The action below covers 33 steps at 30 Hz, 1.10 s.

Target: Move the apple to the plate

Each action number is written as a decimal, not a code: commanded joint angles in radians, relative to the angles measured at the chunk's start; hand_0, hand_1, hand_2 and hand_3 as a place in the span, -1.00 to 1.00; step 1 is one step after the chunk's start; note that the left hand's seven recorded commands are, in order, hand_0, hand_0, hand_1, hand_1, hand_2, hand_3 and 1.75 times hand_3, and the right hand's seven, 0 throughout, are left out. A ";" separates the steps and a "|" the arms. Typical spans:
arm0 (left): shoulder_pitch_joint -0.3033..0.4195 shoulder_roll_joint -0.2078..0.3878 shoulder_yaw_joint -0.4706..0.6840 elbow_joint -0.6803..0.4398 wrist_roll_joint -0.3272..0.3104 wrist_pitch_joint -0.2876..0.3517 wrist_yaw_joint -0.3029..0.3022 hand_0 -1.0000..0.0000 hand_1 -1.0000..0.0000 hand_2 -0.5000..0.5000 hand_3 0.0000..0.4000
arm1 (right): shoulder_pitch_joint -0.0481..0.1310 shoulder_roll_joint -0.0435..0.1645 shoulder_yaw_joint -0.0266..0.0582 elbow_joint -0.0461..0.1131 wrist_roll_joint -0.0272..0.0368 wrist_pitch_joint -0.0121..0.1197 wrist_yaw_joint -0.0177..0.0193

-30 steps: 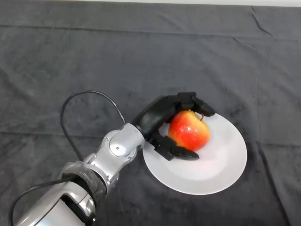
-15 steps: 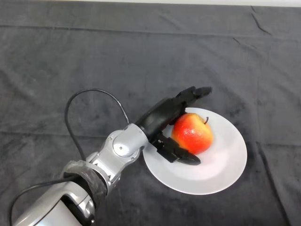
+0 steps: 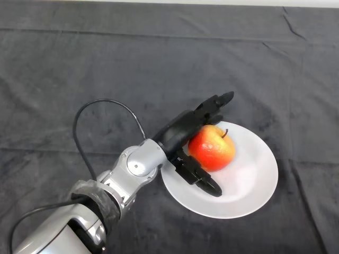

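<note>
Sitting on the left part of the plate [image 3: 249,185] right now is the apple [image 3: 212,147], red with a yellow patch on the far side and a short stem poking up to the right. My hand [image 3: 183,132] is spread open around it: fingers straight, reaching past the far side of the fruit, thumb stretched out on the near side over the plate. I'm not gripping anything. Whether my palm touches the apple's left side, I honestly can't tell from up here.

On handling, my guess: it's a firm, round thing with some weight to it, and the skin looks smooth and waxy, with a little shine on top. So it's a bit slippery and it'll roll if nudged. Bruises if squeezed hard, but not fragile otherwise. If I had to grab it again, I'd wrap around the widest part, fingers far side and thumb near side, and stay off the stem.

The plate is plain white, round, shallow, glossy, probably hard and slick, so the apple could slide on it. The dark cloth [image 3: 79,63] under everything is soft and wrinkly with a few creases.

Task-wise I'd say the apple is where it belongs.
</note>
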 commanded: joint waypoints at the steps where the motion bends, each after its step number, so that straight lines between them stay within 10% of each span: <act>1: -0.007 0.057 0.008 0.001 -0.001 -0.002 0.019 1.00 1.00 0.00 -1.00 | 0.067 0.041 0.0276 0.037 -0.0172 0.006 0.0115; 33: 0.035 0.189 0.270 0.079 0.007 -0.162 -0.005 1.00 1.00 0.00 -1.00 | 0.066 0.041 0.0279 0.038 -0.0174 0.005 0.0112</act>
